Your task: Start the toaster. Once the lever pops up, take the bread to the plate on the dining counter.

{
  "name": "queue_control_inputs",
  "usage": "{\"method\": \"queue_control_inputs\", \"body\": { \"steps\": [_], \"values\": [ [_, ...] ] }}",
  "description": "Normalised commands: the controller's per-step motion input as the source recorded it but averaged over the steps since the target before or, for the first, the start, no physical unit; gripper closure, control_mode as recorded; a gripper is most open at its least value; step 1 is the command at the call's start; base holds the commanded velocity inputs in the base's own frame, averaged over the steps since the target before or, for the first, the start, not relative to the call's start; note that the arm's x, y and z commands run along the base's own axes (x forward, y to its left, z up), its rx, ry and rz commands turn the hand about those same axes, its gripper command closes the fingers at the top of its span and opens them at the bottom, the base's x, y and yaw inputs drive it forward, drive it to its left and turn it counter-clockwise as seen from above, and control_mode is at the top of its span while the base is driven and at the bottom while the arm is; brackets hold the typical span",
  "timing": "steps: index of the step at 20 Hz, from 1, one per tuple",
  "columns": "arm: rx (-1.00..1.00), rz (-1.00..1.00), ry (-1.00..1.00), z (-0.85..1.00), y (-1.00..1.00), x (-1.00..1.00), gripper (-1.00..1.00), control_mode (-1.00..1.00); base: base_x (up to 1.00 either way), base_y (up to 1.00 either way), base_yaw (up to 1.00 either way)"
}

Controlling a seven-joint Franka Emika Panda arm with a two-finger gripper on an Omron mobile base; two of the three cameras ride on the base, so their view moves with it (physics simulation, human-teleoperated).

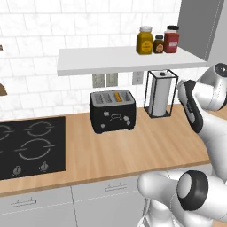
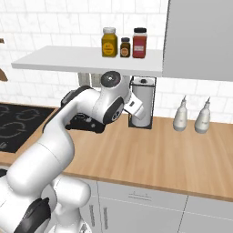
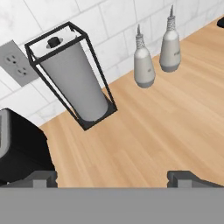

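Note:
The glossy black toaster (image 1: 112,111) stands on the wood counter against the tiled wall. The bread (image 1: 116,96) sits low in one of its top slots, with only its orange-brown top edge showing. The lever (image 1: 115,117) is a small tab on the toaster's front face. In the hand view my gripper (image 3: 114,179) is open and holds nothing. It hangs over bare counter, with the toaster's corner (image 3: 19,148) at its lower left. My arm covers most of the toaster (image 2: 86,123) in the right base view. The plate and the dining counter are out of view.
A paper towel roll in a black wire holder (image 1: 160,94) stands just right of the toaster. Two grey bottles (image 2: 180,117) (image 2: 202,119) stand further right. A black stove (image 1: 31,146) lies to the left. A white shelf (image 1: 128,60) with three jars hangs overhead.

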Motion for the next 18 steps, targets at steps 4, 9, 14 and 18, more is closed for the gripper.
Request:
{"method": "queue_control_inputs", "body": {
  "steps": [4,9,14,18],
  "values": [
    [0.0,0.0,0.0,0.0,0.0,0.0,-1.0,-1.0,0.0,0.0,0.0],
    [0.0,0.0,0.0,0.0,0.0,0.0,-1.0,-1.0,0.0,0.0,0.0],
    [0.0,0.0,0.0,0.0,0.0,0.0,-1.0,-1.0,0.0,0.0,0.0],
    [0.0,0.0,0.0,0.0,0.0,0.0,-1.0,-1.0,0.0,0.0,0.0]
  ]
}}
